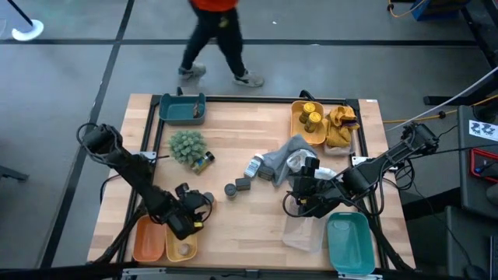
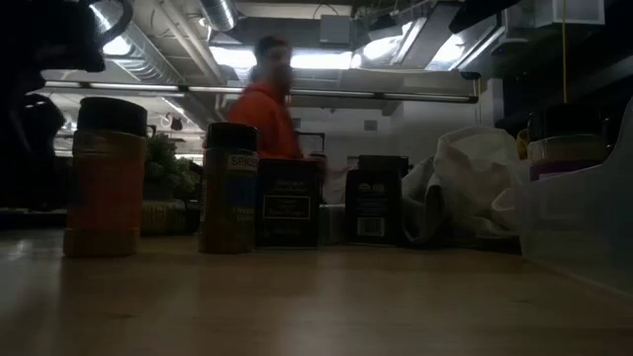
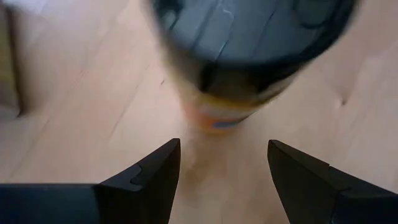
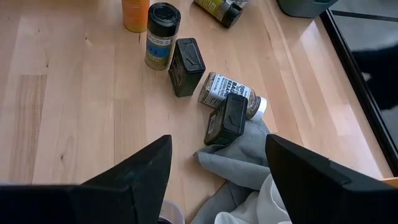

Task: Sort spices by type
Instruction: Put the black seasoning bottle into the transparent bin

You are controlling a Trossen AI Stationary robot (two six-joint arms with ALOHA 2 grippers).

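Observation:
A spice jar (image 3: 249, 56) with a dark lid and an orange-yellow body stands on the wood just ahead of my left gripper (image 3: 221, 171), which is open and clear of it, near the table's front left (image 1: 196, 208). In the middle of the table stand a dark-lidded jar (image 4: 163, 34) and a black tin (image 4: 186, 65). A labelled jar (image 4: 230, 93) lies on its side, and a second tin (image 4: 227, 118) rests against the grey cloth (image 4: 242, 168). My right gripper (image 4: 217, 168) hovers open above that cloth (image 1: 302, 187). More jars sit in the yellow tray (image 1: 298, 132) at the far right.
An orange tray (image 1: 148, 237) and a yellow tray (image 1: 180, 247) sit at the near left, and a teal tray (image 1: 183, 109) at the far left. A green plant ball (image 1: 187, 145) has a jar lying beside it (image 1: 202, 162). A teal tray (image 1: 348, 241) and a clear container (image 1: 303, 229) sit near right. A person walks beyond the far edge.

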